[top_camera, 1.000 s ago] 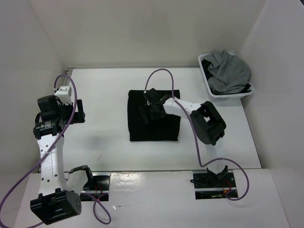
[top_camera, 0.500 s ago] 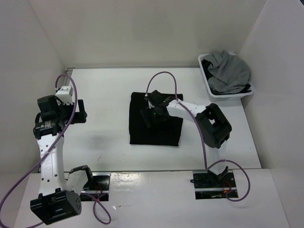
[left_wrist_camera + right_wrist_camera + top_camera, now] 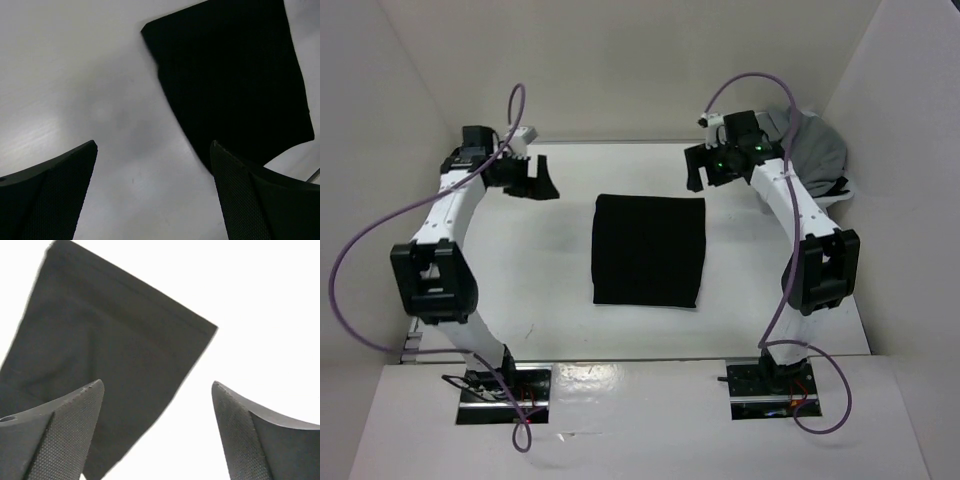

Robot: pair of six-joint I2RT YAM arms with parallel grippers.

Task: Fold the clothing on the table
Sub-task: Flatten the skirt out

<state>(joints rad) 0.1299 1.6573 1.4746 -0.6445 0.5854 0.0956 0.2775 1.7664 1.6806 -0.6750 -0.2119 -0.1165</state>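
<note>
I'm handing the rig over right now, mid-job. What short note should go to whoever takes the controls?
Left gripper: fingers open, empty, above the table off the clothing's far-left corner.
Right gripper: fingers open, empty, off the far-right corner, near the basket holding a grey garment.
Clothing: a flat, neat black rectangle mid-table, with neither arm touching it.
Done: it looks folded, with squared edges.
Left: decide whether another fold is wanted; if not, probably just park the arms.
</note>
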